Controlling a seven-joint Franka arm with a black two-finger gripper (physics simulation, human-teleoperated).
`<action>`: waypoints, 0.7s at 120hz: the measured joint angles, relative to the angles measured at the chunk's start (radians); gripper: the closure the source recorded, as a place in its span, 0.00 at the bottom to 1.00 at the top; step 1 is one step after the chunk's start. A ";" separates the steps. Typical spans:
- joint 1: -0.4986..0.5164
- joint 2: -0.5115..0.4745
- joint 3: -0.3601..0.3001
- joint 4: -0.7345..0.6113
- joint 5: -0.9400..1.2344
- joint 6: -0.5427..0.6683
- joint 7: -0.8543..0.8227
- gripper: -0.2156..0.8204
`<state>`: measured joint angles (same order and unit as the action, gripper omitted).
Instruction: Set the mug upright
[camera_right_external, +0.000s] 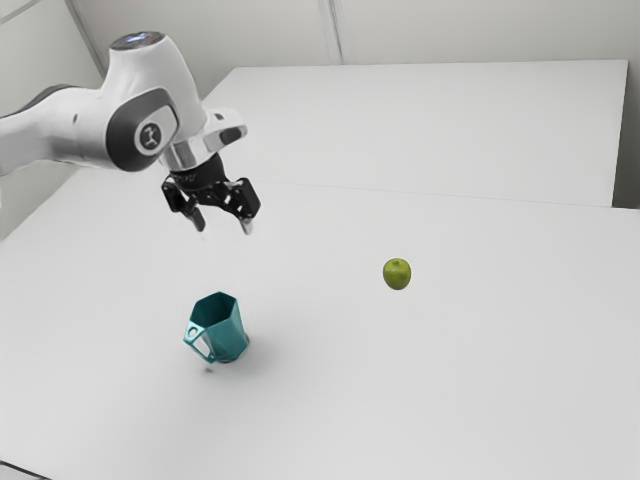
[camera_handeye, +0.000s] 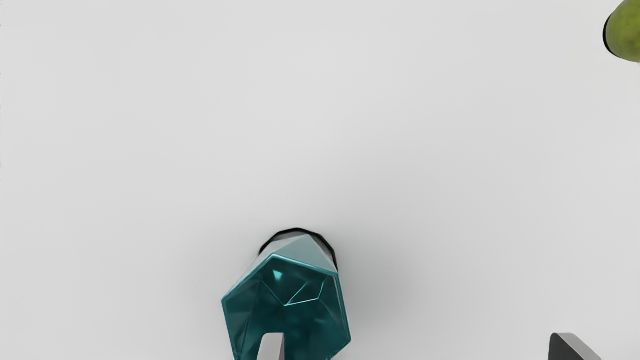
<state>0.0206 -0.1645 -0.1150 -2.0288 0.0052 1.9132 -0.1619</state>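
light: bright, diffuse | shadow: soft, grey, beside mug (camera_right_external: 229, 340) on table (camera_right_external: 450, 400) | glint: small, inside mug

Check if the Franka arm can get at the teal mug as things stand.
Probably yes. The end effector is open above the mug, with nothing visible between them, and the green fruit sits well aside. It likely needs to shift sideways, since one fingertip overlaps the mug in the wrist view.

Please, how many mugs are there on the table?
1: the teal mug, on the table, lower than the open hand and nearer the exterior view's left than the green fruit.
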 joint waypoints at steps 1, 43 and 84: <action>0.000 0.002 0.000 0.007 0.000 -0.007 0.000 0.23; 0.006 0.078 -0.006 0.252 0.006 -0.269 -0.003 0.22; 0.010 0.145 -0.006 0.418 0.014 -0.377 -0.005 0.22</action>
<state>0.0309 -0.0190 -0.1212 -1.6111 0.0193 1.5359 -0.1666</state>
